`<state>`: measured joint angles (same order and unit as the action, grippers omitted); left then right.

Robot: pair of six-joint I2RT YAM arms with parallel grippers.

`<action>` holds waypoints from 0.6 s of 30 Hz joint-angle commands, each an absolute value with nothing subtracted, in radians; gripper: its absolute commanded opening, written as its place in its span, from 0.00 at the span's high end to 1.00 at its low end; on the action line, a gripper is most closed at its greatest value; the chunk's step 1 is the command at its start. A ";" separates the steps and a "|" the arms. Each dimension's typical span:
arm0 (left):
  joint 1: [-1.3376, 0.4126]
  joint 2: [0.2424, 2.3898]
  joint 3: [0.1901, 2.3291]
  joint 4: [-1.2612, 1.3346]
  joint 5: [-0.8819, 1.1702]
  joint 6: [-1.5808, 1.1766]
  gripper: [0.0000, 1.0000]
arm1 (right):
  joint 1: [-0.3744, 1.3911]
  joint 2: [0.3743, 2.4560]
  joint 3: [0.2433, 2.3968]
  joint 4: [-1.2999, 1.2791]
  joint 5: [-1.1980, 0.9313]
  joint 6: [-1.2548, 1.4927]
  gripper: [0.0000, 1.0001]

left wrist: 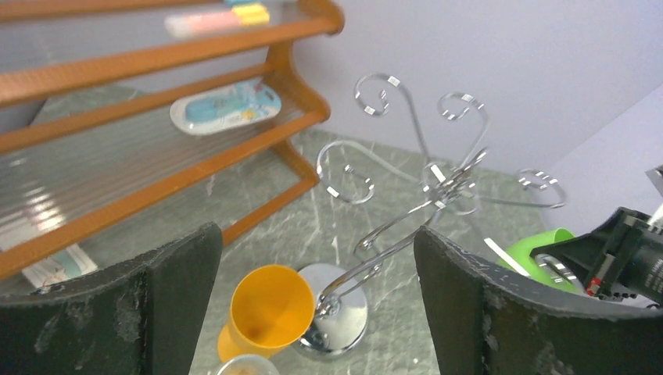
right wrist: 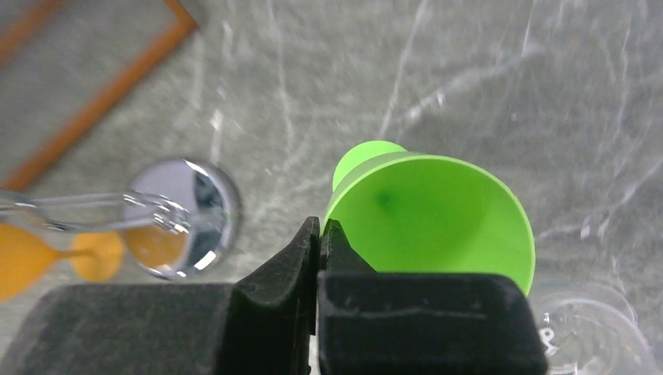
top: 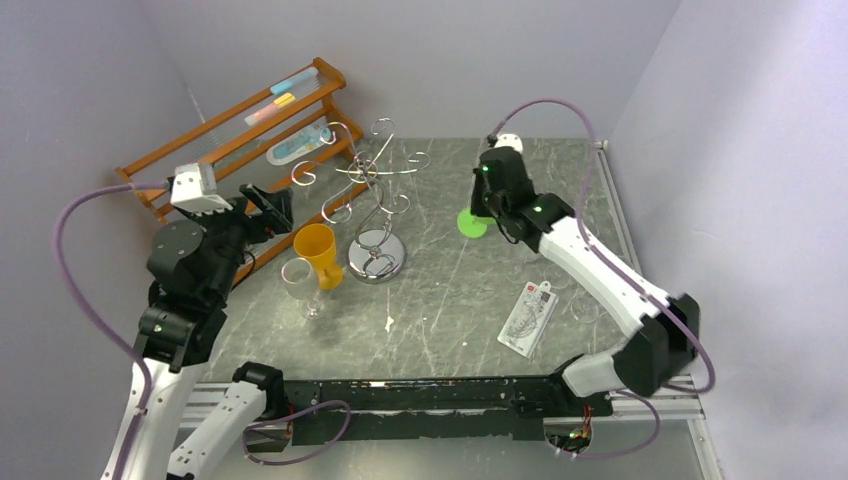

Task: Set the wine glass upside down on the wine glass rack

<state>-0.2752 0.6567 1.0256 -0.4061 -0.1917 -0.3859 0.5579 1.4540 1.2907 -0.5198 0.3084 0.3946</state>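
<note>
Grey marbled tabletop (top: 450, 300) between lilac walls is carrying everything we are working with, and we are judging the job to be at its very start. We are pinching the rim of the green wine glass (right wrist: 426, 211) with our right gripper (right wrist: 320, 238), its jaws closed tight on the thin wall of the bowl. The glass is sitting mouth up, right of centre, and we cannot tell whether its foot is touching the table. The wine glass rack (top: 378, 256) is standing apart to the left of it, and all the curled chrome arms we can see are bare. Our left gripper (left wrist: 317, 242) is hovering with its jaws spread wide and holding nothing. It is hanging at the near left of the rack, close to an orange glass (top: 317, 252) and a clear glass (top: 299, 280) standing beside the rack's round base. A wooden shelf (top: 230, 125) is slanting along the far left and a flat packet (top: 528, 318) is lying at the near right. By our reckoning nearly everything is waiting to be done: lifting the green glass, turning it mouth down, carrying it left and hooking its foot into one of the arms.
</note>
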 commanded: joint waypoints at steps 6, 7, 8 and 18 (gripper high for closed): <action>-0.263 0.734 1.225 -0.352 0.162 -0.367 0.03 | 0.563 1.035 1.093 -0.070 0.366 0.423 1.00; -0.264 0.755 1.250 -0.340 0.212 -0.388 0.04 | 0.563 0.984 1.058 -0.020 0.358 0.425 1.00; -0.263 0.777 1.272 -0.331 0.254 -0.426 0.04 | 0.563 0.937 1.025 0.025 0.346 0.431 1.00; -0.292 0.988 1.234 0.140 0.619 -0.844 0.03 | 0.563 0.614 0.833 0.275 0.235 0.562 1.00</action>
<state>-0.2722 0.9199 1.2285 -0.0429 0.4793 -0.6739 0.5621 0.6827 0.8776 0.1192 0.2798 0.4911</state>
